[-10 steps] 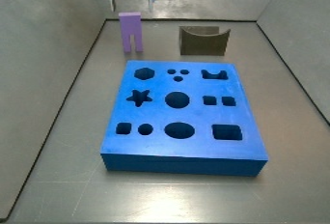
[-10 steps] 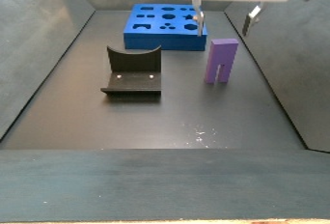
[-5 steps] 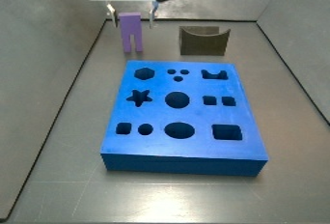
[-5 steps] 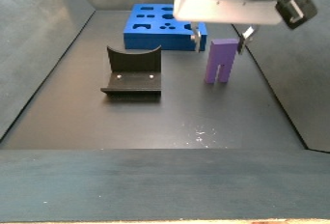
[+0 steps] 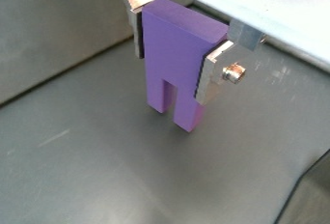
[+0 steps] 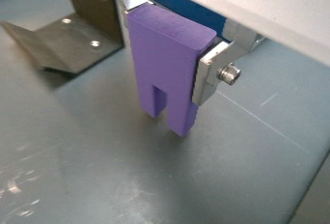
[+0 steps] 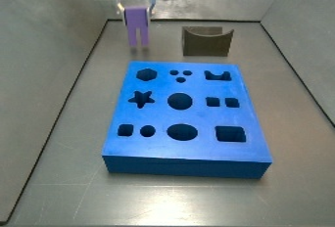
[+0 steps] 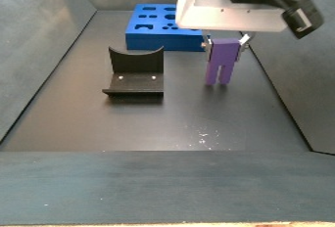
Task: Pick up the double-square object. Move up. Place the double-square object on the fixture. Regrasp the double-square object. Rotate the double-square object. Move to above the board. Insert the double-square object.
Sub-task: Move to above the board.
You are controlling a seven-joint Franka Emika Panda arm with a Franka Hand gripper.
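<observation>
The double-square object (image 5: pixel 173 54) is a light-purple block held upright just off the grey floor, its notched end down. It also shows in the other wrist view (image 6: pixel 164 64) and in both side views (image 7: pixel 136 31) (image 8: pixel 222 65). My gripper (image 5: pixel 172 70) (image 6: pixel 168 64) is down over its upper part, a silver finger (image 5: pixel 217 71) pressed flat against each side, so it is shut on the block. The gripper body shows above the block in both side views (image 7: pixel 136 8) (image 8: pixel 225 41). The fixture (image 7: pixel 206 41) (image 8: pixel 133 72) (image 6: pixel 71 35) stands apart beside it. The blue board (image 7: pixel 183 113) (image 8: pixel 164 27) lies flat.
Grey tray walls (image 7: pixel 59 35) rise around the floor; the block is near the back wall in a side view. The fixture lies between the block and the far side wall (image 8: pixel 39 55).
My gripper has come down from above the purple block to around its top. Its fingers now sit against both sides. The block has been lifted slightly; the fixture and board have stayed put.
</observation>
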